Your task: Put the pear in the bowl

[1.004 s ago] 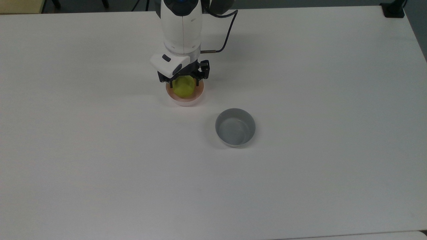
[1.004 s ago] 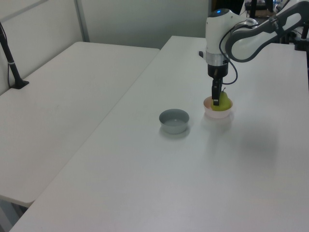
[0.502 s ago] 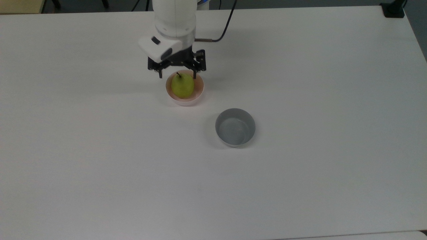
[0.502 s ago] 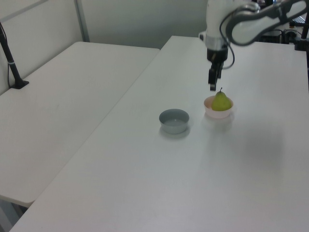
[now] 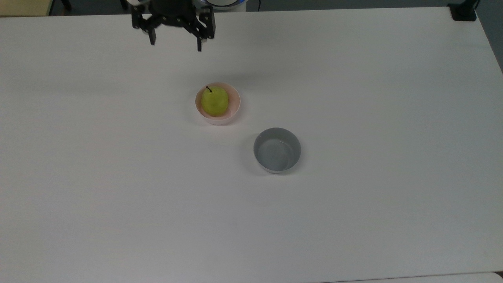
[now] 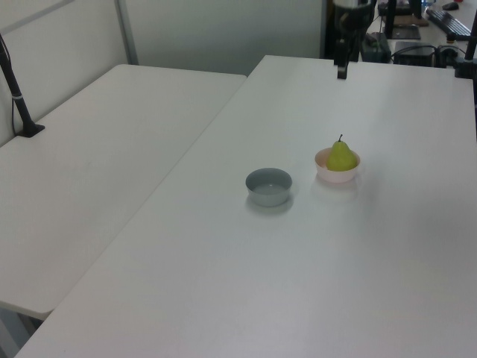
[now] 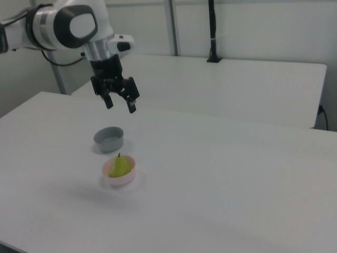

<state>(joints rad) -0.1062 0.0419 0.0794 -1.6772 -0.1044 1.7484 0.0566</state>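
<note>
The yellow-green pear (image 5: pixel 215 101) (image 6: pixel 341 156) (image 7: pixel 120 166) stands upright with its dark stem up inside the pale pink bowl (image 5: pixel 234 111) (image 6: pixel 333 174) (image 7: pixel 128 179). My gripper (image 5: pixel 175 43) (image 7: pixel 120 105) hangs open and empty well above the bowl, near the top view's upper edge and left of the bowl there. In the right view its two black fingers are spread wide, high over the table. In the left view the gripper (image 6: pixel 341 68) hangs at the upper edge, far beyond the bowl.
A grey bowl (image 5: pixel 277 149) (image 6: pixel 269 186) (image 7: pixel 109 139) of similar size stands empty on the white table (image 5: pixel 353 196), to the lower right of the pink bowl in the top view. A second white table (image 6: pixel 97 149) adjoins at the left view's left.
The gripper let go of the pear, leaving it in the pink bowl, then rose and drew back toward the top view's upper left.
</note>
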